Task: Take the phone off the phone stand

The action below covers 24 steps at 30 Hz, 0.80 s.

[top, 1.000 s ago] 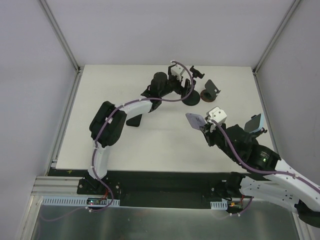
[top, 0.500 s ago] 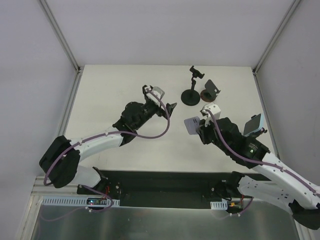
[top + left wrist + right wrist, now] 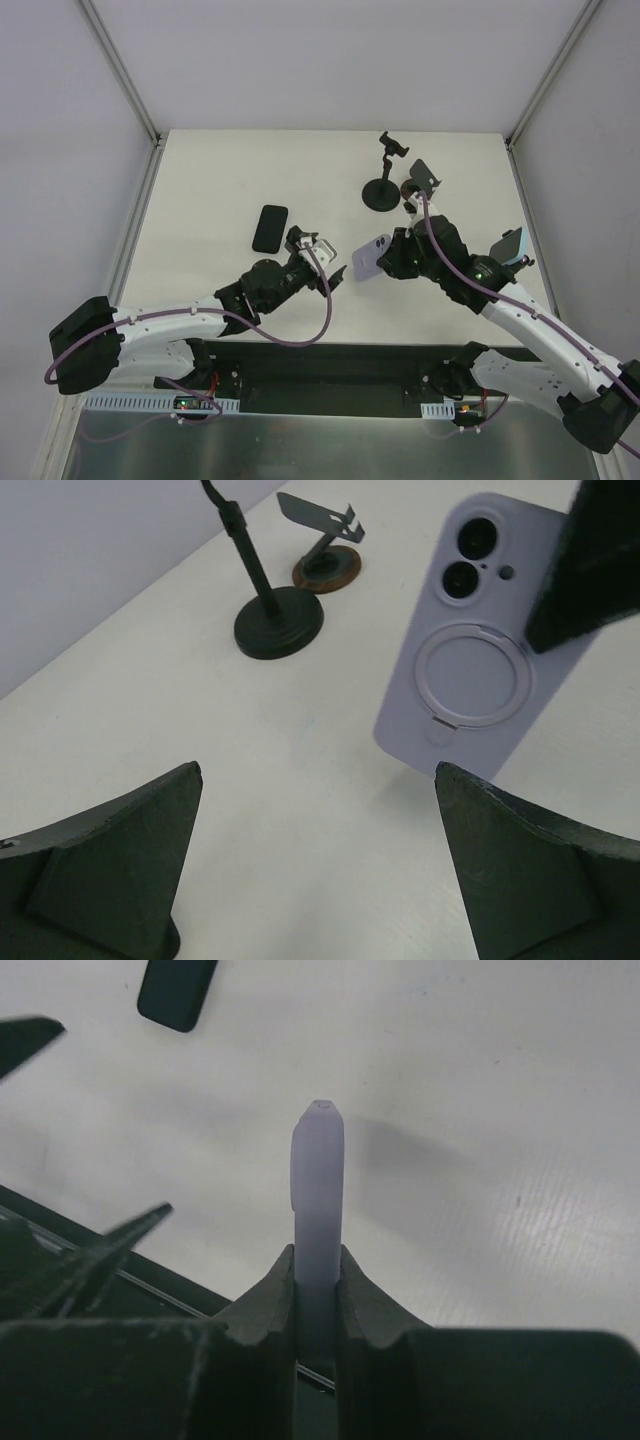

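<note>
Fingers of the right tool [image 3: 318, 1272] pinch the lilac phone [image 3: 478, 640] tight above the counter [image 3: 220, 170]. Its long axis is near upright, lenses up, back facing the wide-open, empty left tool [image 3: 315, 770]. Well behind stands the phone stand [image 3: 381, 192], a second stand [image 3: 420, 180] just beside it. A black phone [image 3: 269, 228] lies flat.

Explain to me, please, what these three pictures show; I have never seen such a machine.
These are two robot arms bolted at the near edge of a table. The wide picture looks down from above; the other two come from cameras on each wrist. The right gripper is shut on a lavender phone, holding it above the table. The left gripper is open and empty. On the table are a black phone, a black clamp stand with nothing in it, and a small brown-based stand.
</note>
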{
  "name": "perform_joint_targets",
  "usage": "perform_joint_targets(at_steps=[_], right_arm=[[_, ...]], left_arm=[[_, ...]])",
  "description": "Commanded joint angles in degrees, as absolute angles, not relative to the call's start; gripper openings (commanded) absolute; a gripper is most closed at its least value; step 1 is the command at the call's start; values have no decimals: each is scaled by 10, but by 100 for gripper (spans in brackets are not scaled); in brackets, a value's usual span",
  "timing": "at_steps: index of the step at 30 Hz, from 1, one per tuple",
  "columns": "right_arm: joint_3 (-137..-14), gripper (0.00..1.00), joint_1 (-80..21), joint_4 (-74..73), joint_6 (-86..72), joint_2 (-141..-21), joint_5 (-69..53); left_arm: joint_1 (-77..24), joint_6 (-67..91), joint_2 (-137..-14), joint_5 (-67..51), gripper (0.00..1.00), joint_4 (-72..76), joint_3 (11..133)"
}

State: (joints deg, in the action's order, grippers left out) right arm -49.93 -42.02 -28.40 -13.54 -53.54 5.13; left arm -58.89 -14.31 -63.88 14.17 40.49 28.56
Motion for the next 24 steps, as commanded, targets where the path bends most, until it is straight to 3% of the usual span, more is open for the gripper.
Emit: perform_joint_targets(at_steps=[1, 12, 24], right_arm=[[-507, 1, -407, -185, -236, -528, 6], [-474, 1, -403, -138, -305, -519, -37], [-451, 1, -401, -132, -322, -470, -26]], left_arm=[[-645, -182, -665, 183, 99, 406, 293], [-724, -241, -797, 280, 98, 474, 361], [-742, -286, -902, 355, 72, 531, 415]])
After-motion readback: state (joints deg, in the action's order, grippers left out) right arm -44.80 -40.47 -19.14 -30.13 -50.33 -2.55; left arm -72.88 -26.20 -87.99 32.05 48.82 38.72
